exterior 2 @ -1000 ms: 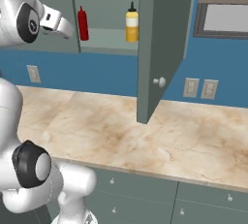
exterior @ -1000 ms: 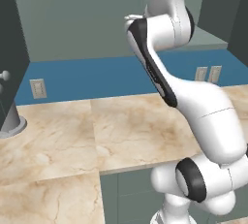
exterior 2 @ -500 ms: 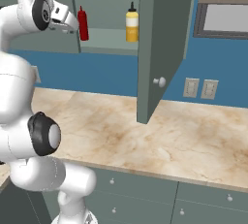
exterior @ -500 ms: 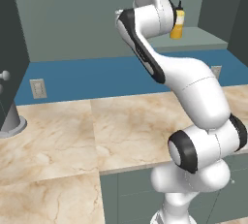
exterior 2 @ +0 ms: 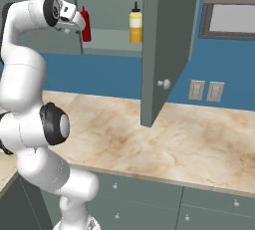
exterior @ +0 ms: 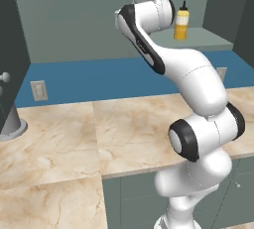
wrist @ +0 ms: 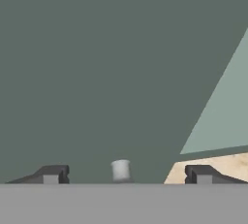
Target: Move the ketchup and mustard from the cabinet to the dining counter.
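Nearest the base lies the marble bench (exterior 2: 189, 144), bare under the raised arm. Above it the cabinet (exterior 2: 167, 50) stands open, its right door swung out over the bench with the round knob (exterior 2: 163, 83) facing forward.

The claw (wrist: 126, 175) is up at shelf level, at the left of the opening. In the hand view its two tips stand wide apart with nothing between them, so it is released; a small pale knob (wrist: 120, 169) shows between the tips against a flat grey-green panel.

On the shelf (exterior 2: 112, 40) the ketchup (exterior 2: 85, 25) stands upright just beside the hand, and the mustard (exterior 2: 135, 23) stands upright further right, well apart from it.

The step in hand looks like the reach for the knob of the left cabinet door. Done well, the hand should turn toward the knob, centre it between the tips, clear the door edge, and grip low enough not to tip it.
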Controlling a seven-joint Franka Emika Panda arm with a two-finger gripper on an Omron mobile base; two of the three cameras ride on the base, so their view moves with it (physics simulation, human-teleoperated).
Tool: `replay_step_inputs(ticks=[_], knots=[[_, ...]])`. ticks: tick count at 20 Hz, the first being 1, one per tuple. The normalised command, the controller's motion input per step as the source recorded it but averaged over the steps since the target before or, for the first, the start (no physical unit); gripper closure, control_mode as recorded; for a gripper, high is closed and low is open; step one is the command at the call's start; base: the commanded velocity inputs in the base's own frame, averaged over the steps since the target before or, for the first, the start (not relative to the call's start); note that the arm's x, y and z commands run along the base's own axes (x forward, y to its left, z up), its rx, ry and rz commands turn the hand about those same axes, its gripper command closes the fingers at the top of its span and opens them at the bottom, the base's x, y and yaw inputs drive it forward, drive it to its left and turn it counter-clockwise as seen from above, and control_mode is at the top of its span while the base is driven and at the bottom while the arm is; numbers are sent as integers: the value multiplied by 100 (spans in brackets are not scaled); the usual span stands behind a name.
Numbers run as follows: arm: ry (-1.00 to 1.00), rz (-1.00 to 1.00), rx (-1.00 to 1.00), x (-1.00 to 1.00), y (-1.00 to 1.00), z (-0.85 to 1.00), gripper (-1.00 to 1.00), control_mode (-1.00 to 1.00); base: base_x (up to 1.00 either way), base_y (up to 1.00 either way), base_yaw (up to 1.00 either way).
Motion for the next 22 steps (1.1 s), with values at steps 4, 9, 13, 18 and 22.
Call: replay_step_inputs(ticks=[4, 9, 13, 18, 22], knots=[[4, 1, 0, 26, 5, -21, -100, -100, 0, 0, 0], [5, 0, 0, 13, 26, -19, 100, -100, 0, 0, 0], [1, 0, 0, 0, 22, -18, 100, -100, 0, 0, 0], [0, 0, 0, -44, 41, -16, 100, -100, 0, 0, 0], [0, 0, 0, -95, 68, -8, 100, -100, 0, 0, 0]])
